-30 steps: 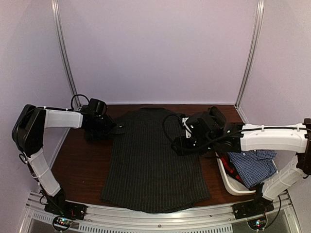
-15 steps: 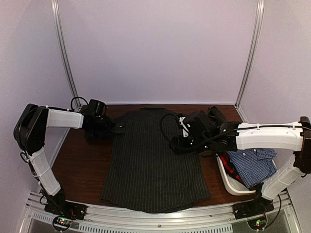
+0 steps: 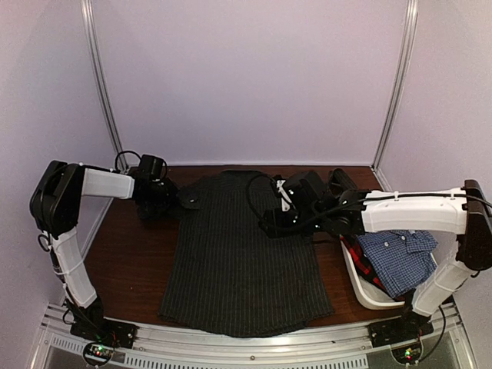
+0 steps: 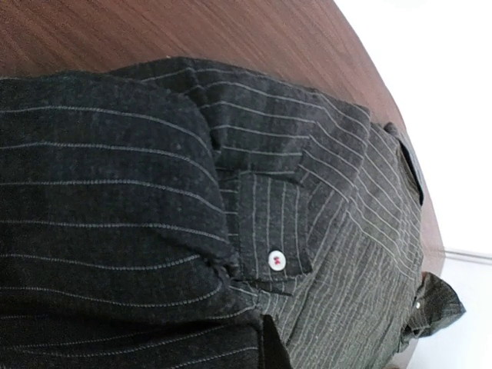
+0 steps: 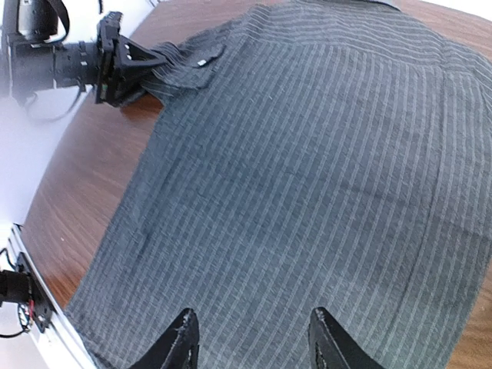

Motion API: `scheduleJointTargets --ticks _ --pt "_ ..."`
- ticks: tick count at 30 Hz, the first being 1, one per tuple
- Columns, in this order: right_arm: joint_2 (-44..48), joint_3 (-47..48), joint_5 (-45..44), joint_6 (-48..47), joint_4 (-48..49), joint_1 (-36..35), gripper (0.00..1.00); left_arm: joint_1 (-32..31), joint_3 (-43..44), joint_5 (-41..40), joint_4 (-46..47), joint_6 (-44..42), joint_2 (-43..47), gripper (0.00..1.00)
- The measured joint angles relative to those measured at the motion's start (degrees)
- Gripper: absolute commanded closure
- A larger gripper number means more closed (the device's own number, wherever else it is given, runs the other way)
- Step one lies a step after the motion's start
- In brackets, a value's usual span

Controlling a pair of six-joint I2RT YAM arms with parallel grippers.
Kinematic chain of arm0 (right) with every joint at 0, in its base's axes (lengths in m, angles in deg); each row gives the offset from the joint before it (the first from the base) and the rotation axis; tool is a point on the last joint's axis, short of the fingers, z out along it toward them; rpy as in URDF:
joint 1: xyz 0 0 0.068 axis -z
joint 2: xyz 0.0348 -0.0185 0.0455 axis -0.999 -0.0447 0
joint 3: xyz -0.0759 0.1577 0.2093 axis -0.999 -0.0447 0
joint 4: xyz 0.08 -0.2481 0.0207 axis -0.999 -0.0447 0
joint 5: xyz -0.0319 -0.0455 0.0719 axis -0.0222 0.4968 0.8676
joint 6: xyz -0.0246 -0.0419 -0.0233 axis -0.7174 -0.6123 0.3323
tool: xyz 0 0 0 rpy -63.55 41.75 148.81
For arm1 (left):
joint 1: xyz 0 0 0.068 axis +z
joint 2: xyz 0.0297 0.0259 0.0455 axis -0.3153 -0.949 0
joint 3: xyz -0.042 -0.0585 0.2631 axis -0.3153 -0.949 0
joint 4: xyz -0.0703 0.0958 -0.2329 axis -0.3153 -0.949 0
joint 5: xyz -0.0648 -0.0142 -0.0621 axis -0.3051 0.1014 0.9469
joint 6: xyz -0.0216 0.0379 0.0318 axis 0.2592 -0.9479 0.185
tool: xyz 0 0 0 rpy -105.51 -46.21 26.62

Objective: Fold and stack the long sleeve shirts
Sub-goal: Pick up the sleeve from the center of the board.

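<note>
Black shirt [image 3: 242, 254] — left hand [image 3: 175, 202] pinching it.

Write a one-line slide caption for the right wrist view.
Open right gripper hovers over the black pinstriped shirt while the left gripper grips its sleeve.

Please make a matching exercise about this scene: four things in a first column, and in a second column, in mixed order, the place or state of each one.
Column one
1. black pinstriped shirt
2. blue checked shirt
3. left gripper
4. right gripper

Column two
a. open, holding nothing
b. lying in the white tub
c. spread flat on the table
d. shut on a sleeve cuff

Pairs: 1-c, 2-b, 3-d, 4-a
</note>
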Motion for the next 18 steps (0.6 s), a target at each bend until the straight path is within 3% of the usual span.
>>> scheduleJointTargets --ticks 14,18 --pt "-16.28 13.68 12.22 0.59 11.50 3.78 0.32 0.00 -8.50 13.42 6.08 -4.24 12.96 1.00" --pt "-20.65 16.11 16.68 2.60 15.21 4.48 0.22 -0.07 -10.12 16.65 8.15 -4.81 14.69 1.00"
